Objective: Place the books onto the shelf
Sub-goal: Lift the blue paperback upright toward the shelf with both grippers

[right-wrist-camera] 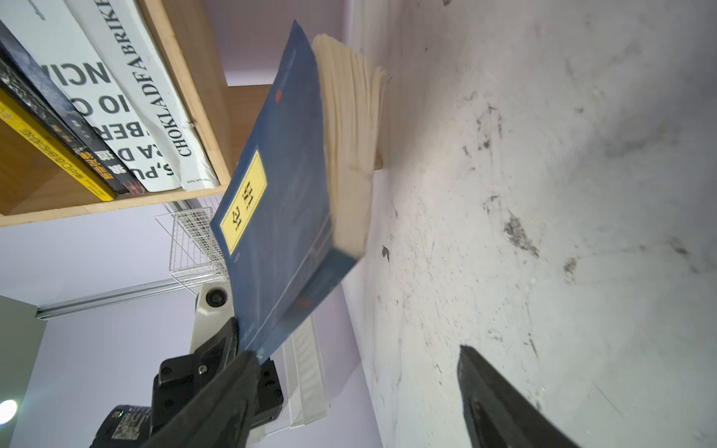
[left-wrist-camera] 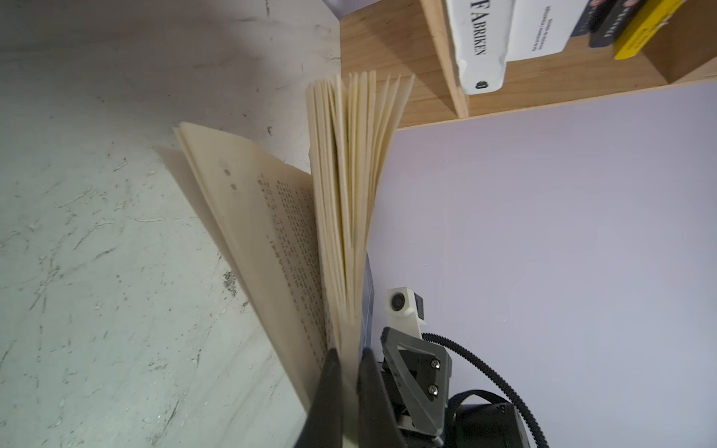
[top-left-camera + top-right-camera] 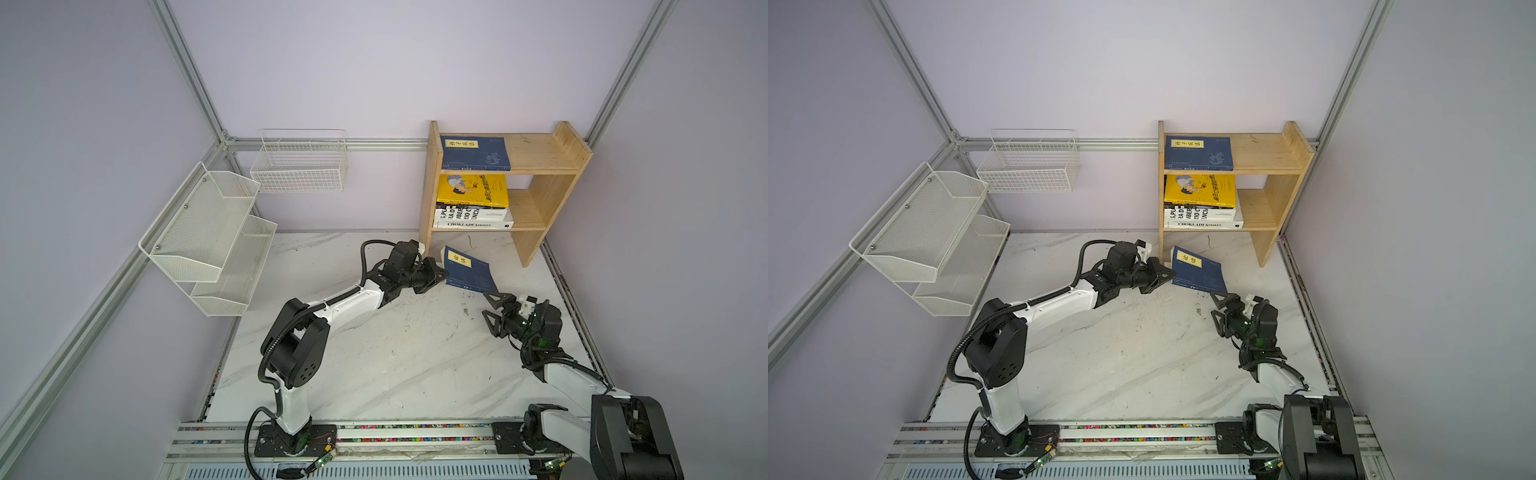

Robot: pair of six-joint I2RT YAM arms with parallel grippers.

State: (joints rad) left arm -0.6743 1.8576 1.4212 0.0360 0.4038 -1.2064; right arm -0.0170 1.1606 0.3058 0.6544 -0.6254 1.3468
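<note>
Pinching the loose navy book (image 3: pixel 469 270) in the left gripper (image 3: pixel 439 274), jaws closed tight on one short edge, catching the cover and only part of the pages, with the rest fanning loose in the left wrist view. Held clear of the table (image 3: pixel 395 353), tilted, near the far right corner, just in front of the shelf (image 3: pixel 544 151). Long axis pointing away from the left gripper toward the right edge, roughly along the shelf front. Spread wide and holding nothing at the right gripper (image 3: pixel 490 306), just beside the book's near right corner. On the top tier, a second navy book (image 3: pixel 473 153) flat at the left end. On the lower tier, a stack against the left panel: yellow book (image 3: pixel 471 191) over black books (image 1: pixel 70 130) over two white books (image 3: pixel 471 217). Bare board right of both.
</note>
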